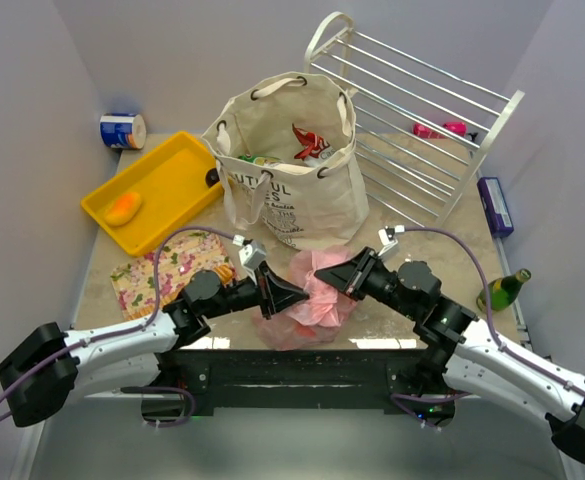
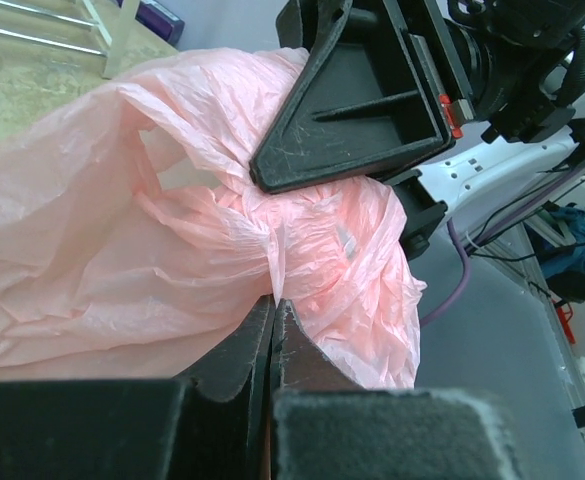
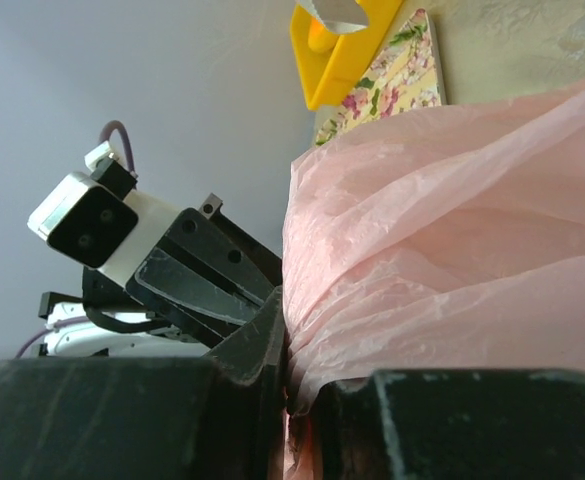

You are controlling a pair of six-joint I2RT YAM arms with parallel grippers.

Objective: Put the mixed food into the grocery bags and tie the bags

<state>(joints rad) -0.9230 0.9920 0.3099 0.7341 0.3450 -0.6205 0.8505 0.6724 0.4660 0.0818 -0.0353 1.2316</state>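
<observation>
Pink bag (image 1: 317, 305) was noted on the surface (image 1: 467, 255), just before the tote (image 1: 292, 200). Left tool (image 2: 275, 300) was clenched on its film. Right tool (image 3: 290, 385) was likewise pinched on a fold.

Crumpled pink plastic bag (image 1: 317, 295) lies in front of upright cream tote (image 1: 292, 195) holding a red packet (image 1: 307, 140)

Pink plastic bag (image 2: 122, 230) looks thin, crinkly; canvas tote (image 1: 292, 200) matt.
</observation>
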